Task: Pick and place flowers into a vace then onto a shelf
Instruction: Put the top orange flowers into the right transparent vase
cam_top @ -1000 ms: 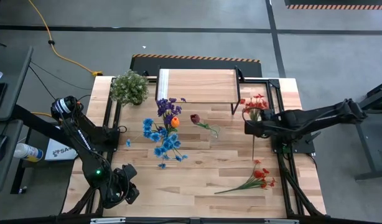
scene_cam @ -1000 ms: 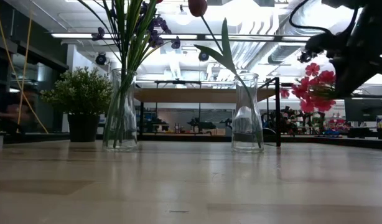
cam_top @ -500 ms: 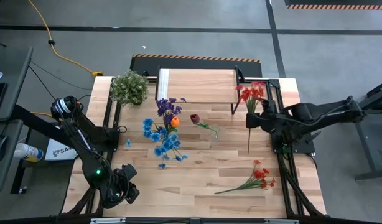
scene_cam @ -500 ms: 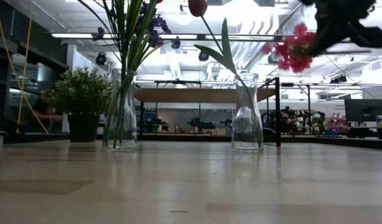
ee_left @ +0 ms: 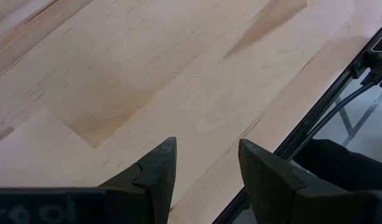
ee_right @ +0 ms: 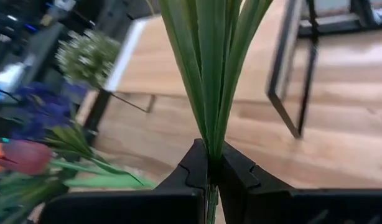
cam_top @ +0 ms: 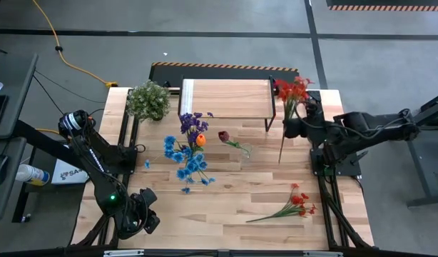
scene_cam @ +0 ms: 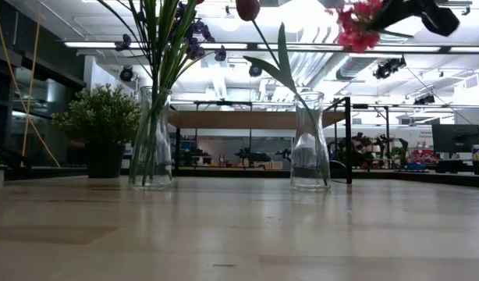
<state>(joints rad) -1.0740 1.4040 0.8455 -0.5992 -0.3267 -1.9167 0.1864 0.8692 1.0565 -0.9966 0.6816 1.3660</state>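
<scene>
Two clear glass vases stand near the middle of the light wood-plank counter (cam_top: 226,207): one (scene_cam: 152,139) crowded with blue, purple and orange long-stemmed artificial flowers (cam_top: 188,146), the other (scene_cam: 310,142) holding a single dark maroon bloom (cam_top: 223,135). At the upper right of the high view the right tool (cam_top: 287,128) is clamped tight on the green stems of a red-bloomed bunch (cam_top: 290,90), lifted clear of the counter, its blooms just beside the right end of the low shelf (cam_top: 226,98) with the light wood top and thin black legs. In the right wrist view the stems (ee_right: 208,68) rise straight from between the closed fingers (ee_right: 197,163). Another red spray (cam_top: 294,203) lies flat at the lower right of the counter. A bushy pale-green potted plant (cam_top: 148,100) sits at the upper left, beside the shelf. The left tool (ee_left: 203,171) waits at the lower left corner, its fingers apart and empty above bare wood. Grey concrete floor (cam_top: 219,43) with a yellow cable (cam_top: 62,53) surrounds the counter; the low view looks into a bright workshop with ceiling lights.
</scene>
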